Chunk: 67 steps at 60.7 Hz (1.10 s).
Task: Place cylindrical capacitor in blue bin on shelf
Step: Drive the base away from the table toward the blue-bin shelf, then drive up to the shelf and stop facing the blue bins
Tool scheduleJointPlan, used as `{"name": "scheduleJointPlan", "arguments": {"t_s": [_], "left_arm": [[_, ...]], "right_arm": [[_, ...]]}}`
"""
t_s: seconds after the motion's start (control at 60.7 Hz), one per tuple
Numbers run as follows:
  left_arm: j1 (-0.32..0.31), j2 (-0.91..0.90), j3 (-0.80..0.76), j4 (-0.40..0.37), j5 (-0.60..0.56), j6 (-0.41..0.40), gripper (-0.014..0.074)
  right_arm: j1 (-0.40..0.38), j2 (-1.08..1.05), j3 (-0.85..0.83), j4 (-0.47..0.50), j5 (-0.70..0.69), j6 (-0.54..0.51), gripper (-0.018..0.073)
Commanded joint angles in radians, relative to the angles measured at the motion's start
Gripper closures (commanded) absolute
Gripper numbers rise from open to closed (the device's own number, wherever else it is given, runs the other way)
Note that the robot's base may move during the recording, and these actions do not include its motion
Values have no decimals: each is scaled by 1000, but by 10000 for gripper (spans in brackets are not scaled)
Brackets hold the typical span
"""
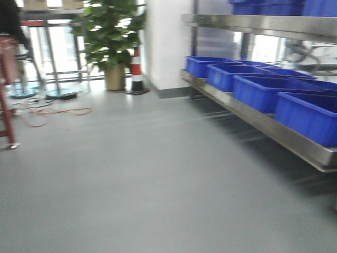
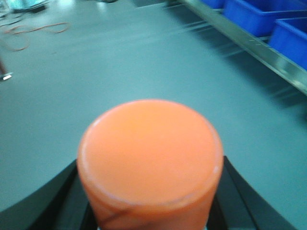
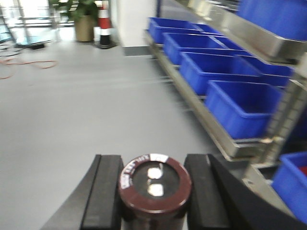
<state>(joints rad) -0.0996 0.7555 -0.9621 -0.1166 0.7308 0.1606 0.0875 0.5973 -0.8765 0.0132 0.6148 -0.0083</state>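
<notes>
In the right wrist view my right gripper (image 3: 153, 162) is shut on the cylindrical capacitor (image 3: 154, 184), a stubby dark brown cylinder with two silvery terminals on its top, held above the grey floor. The steel shelf (image 3: 201, 112) runs along the right, with a row of blue bins (image 3: 240, 108) on its lower level. My left gripper (image 2: 151, 164) is shut on a fat orange cylinder (image 2: 149, 148) that fills the lower part of the left wrist view. The front view shows the shelf (image 1: 253, 118) and blue bins (image 1: 258, 92) at right, but neither gripper.
A potted plant (image 1: 113, 37) and a red-and-white traffic cone (image 1: 137, 71) stand by the white wall ahead. Orange cables (image 1: 52, 112) lie on the floor at left, near a red frame leg (image 1: 6, 105). Grey floor stretches between me and the shelf.
</notes>
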Motion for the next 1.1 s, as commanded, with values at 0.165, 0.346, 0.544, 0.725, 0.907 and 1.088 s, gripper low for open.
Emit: {"name": "scheduleJointPlan", "arguments": {"t_s": [0.165, 0.346, 0.544, 0.725, 0.907, 1.088], "left_arm": [[-5, -3, -2, -9, -16, 1, 707], [-5, -3, -2, -9, -16, 1, 707], [-5, -3, -2, -9, -16, 1, 707], [-5, -3, -2, -9, -16, 1, 707], [-5, -3, -2, -9, -16, 1, 707], [-5, -3, -2, -9, -16, 1, 707]], "right_arm": [[2, -3, -8, -13, -27, -1, 670], [2, -3, -8, -13, -27, -1, 670], [2, -3, -8, -13, -27, -1, 670], [2, -3, -8, -13, -27, -1, 670], [2, -3, -8, -13, -27, -1, 670], [2, -3, -8, -13, -27, -1, 670]]}}
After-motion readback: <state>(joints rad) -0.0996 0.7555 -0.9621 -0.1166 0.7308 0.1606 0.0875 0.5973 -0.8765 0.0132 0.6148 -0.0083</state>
